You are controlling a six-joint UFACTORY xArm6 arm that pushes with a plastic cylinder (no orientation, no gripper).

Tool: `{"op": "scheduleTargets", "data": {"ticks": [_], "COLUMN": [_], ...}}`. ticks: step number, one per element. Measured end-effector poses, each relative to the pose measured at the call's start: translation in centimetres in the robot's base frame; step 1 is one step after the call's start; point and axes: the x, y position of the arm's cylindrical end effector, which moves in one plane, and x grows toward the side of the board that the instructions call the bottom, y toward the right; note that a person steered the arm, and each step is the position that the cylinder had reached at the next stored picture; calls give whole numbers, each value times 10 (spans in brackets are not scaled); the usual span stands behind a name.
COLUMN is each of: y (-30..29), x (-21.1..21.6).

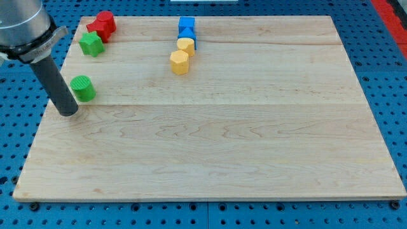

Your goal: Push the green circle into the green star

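Green circle [82, 88] sits upright near the view's left edge of the wooden surface [216, 146], roughly a third of the way down from the view's top. Green star [91, 44] lies above it toward the view's top, apart from it with bare wood between. My tip [68, 112] rests on the surface just below and to the view's left of the green circle, close beside it; whether it touches cannot be told. No hand on this arm, only the dark rod, so nothing opens, closes or grips. Red blocks [102, 25], shapes unclear, are bunched at the view's top left, touching the green star's upper right side. Further to the view's right, near the top edge: two blue blocks [186, 27] with two yellow blocks below them, the upper yellow block [186, 45] and the lower yellow block [180, 62], packed in a short column.
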Motion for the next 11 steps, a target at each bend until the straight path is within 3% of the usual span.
{"op": "scheduleTargets", "data": {"ticks": [1, 3, 4, 5, 6, 8, 9, 11], "y": [7, 7, 7, 7, 21, 23, 31, 71], "x": [6, -53, -55, -1, 4, -95, -107, -35]}}
